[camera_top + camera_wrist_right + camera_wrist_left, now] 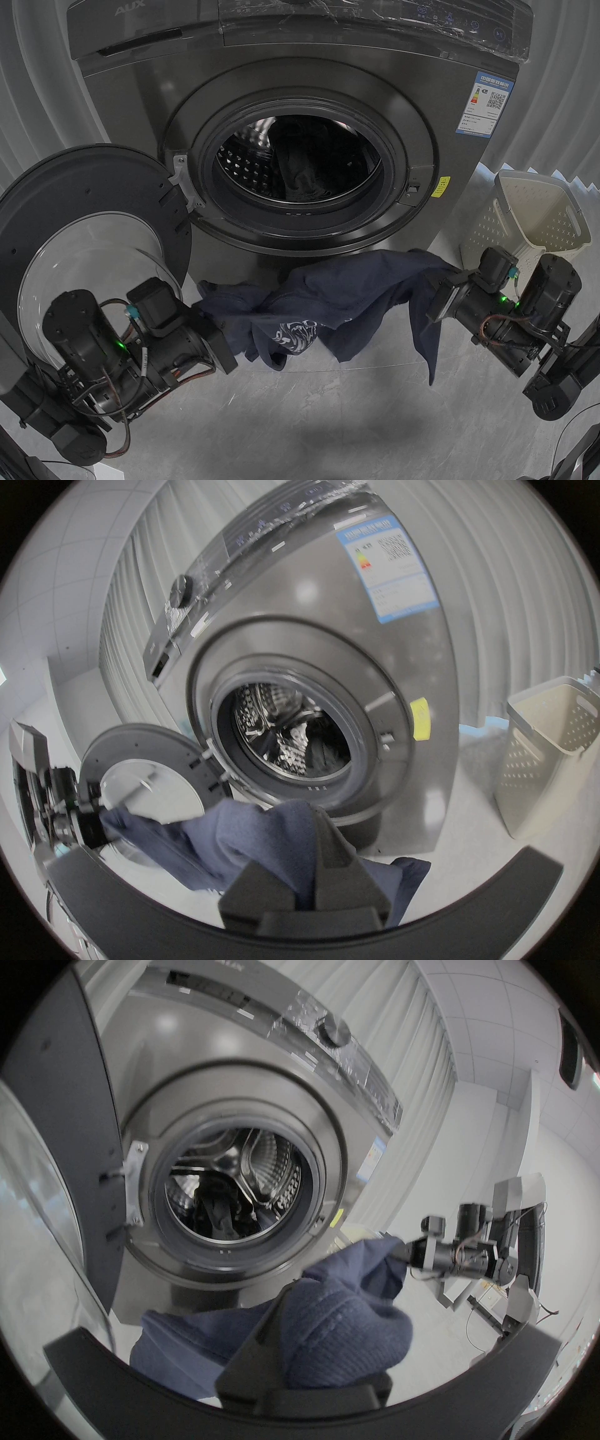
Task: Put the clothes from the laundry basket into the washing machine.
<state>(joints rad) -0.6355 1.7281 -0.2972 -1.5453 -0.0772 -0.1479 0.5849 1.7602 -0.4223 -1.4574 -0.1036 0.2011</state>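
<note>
A navy blue garment (337,297) with a pale print hangs stretched in front of the washing machine (300,94), just below its round opening. My left gripper (209,314) is shut on the garment's left end, and my right gripper (442,282) is shut on its right end. In the left wrist view the gripper (300,1335) pinches a fold of the blue cloth (350,1329). Likewise, the right wrist view has its gripper (306,861) closed on cloth (250,833). Dark clothes (300,165) lie inside the drum. The cream laundry basket (537,215) stands right of the machine, with nothing visible inside.
The machine's round door (87,212) is swung fully open to the left, close behind my left arm. Grey floor (350,412) lies open below the hanging garment. Pale curtains (37,94) hang behind the machine on both sides.
</note>
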